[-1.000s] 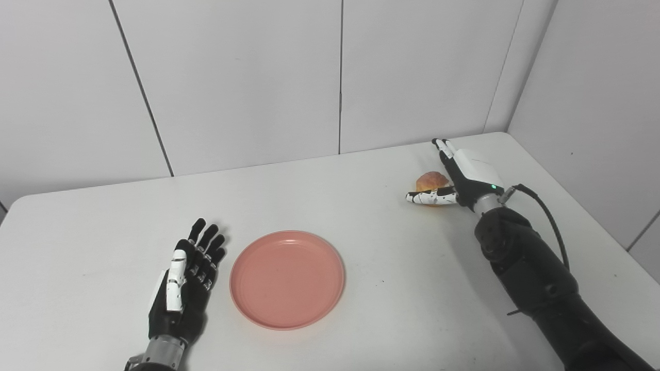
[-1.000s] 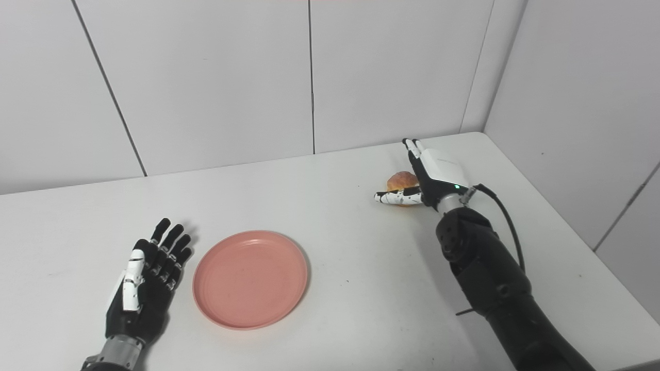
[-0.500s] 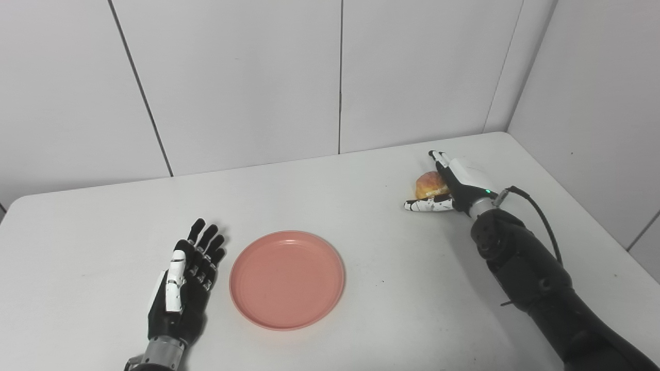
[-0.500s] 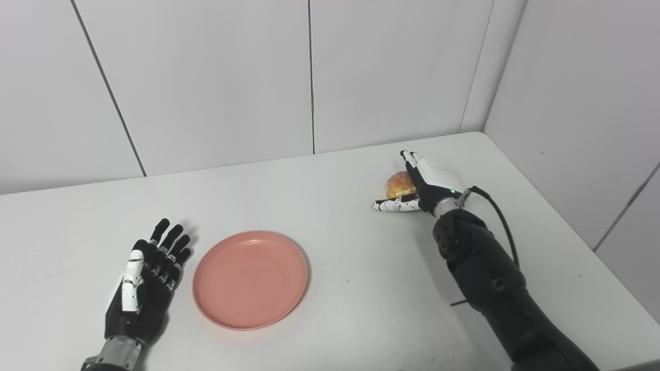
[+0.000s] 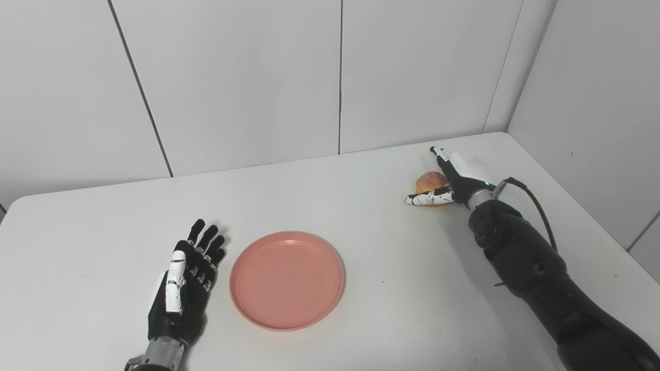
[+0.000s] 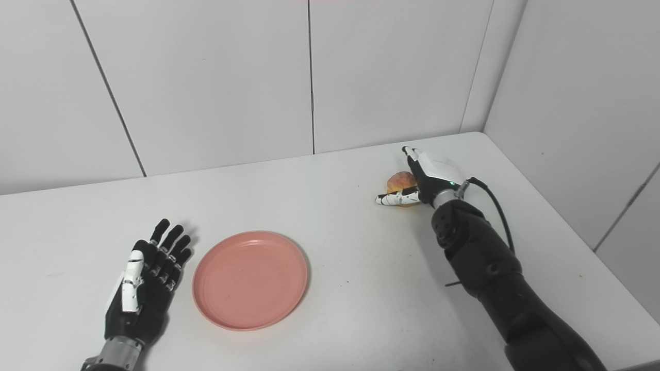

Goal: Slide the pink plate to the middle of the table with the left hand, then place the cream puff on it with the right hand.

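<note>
The pink plate (image 5: 287, 279) lies flat on the white table (image 5: 361, 226), left of centre near the front. My left hand (image 5: 185, 281) rests open just left of the plate's rim, palm up, fingers spread, apart from the plate. The golden-brown cream puff (image 5: 429, 181) sits at the back right of the table. My right hand (image 5: 456, 178) is open around it: the thumb reaches along the puff's near side, the fingers stretch up behind its right side. The puff stays on the table, partly hidden by the hand.
White wall panels (image 5: 340, 77) close off the back, and a side wall (image 5: 593, 103) stands at the right. A black cable (image 5: 536, 206) loops off my right wrist. The table's right edge (image 5: 608, 242) runs close to my right forearm.
My right hand dropped beside the cream puff, then shifted slightly back, keeping thumb and fingers spread around it. My left hand and the plate have not moved.
</note>
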Available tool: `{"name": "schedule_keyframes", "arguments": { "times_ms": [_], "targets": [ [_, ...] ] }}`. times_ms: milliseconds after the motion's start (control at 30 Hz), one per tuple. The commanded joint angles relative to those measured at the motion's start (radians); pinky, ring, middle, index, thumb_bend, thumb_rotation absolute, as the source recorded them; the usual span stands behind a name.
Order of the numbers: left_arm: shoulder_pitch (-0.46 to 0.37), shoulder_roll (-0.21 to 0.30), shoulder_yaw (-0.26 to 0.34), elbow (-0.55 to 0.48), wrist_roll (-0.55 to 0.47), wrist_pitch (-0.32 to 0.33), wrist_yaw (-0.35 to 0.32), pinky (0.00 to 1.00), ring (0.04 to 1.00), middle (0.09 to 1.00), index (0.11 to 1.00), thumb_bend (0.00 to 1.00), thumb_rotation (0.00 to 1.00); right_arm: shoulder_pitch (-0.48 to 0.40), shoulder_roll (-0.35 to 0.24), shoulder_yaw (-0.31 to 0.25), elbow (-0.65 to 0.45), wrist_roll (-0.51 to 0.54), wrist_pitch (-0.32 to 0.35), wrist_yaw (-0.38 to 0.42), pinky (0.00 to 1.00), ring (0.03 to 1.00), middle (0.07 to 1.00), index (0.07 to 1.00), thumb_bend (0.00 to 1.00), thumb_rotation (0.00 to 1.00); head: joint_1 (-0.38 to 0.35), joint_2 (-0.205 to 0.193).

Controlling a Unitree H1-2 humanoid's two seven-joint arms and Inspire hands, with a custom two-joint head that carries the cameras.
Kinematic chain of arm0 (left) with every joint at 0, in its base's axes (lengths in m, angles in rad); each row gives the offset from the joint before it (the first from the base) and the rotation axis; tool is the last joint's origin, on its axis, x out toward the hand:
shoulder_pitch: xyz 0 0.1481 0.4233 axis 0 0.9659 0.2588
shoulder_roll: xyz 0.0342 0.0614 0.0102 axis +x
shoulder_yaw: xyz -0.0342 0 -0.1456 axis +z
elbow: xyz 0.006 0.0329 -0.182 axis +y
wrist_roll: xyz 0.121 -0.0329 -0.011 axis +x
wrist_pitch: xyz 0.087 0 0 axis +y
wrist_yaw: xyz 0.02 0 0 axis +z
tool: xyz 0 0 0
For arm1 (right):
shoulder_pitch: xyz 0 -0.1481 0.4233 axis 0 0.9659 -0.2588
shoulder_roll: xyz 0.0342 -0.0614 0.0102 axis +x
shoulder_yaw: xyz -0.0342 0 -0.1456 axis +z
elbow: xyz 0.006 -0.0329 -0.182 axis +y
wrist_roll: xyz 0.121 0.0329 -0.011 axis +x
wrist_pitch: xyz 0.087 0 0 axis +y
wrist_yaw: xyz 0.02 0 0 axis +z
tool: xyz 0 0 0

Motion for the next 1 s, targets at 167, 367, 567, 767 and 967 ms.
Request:
{"name": "schedule_keyframes", "arguments": {
  "times_ms": [167,367,567,767,967],
  "targets": [
    [0.081,0.007,-0.003,0.048,0.015,0.09,0.026,0.99,0.961,0.964,0.964,0.37,1.0,-0.043,-0.008,-0.003,0.015,0.024,0.014,-0.017,0.64,0.839,0.932,0.949,0.84,0.42,0.004,0.004],
    [0.085,0.009,-0.005,0.043,0.02,0.089,0.027,0.98,0.955,0.96,0.961,0.38,1.0,-0.064,-0.002,0.008,0.07,0.025,0.027,-0.036,0.57,0.712,0.793,0.839,0.79,0.33,0.007,0.01],
    [0.083,0.009,-0.004,0.05,0.013,0.085,0.021,0.99,0.959,0.963,0.964,0.38,1.0,-0.089,-0.004,0.036,0.119,0.016,0.039,-0.032,0.35,0.435,0.528,0.587,0.63,0.18,0.009,0.017],
    [0.085,0.007,-0.006,0.033,0.014,0.097,0.027,0.98,0.955,0.96,0.962,0.38,1.0,-0.088,-0.002,0.04,0.116,0.034,0.077,-0.02,0.37,0.447,0.503,0.489,0.5,0.14,0.01,0.019],
    [0.086,0.005,-0.005,0.028,0.014,0.1,0.029,0.99,0.959,0.964,0.965,0.37,1.0,-0.084,-0.002,0.046,0.099,0.035,0.116,-0.018,0.37,0.473,0.55,0.494,0.49,0.15,0.012,0.02]
  ]
}}
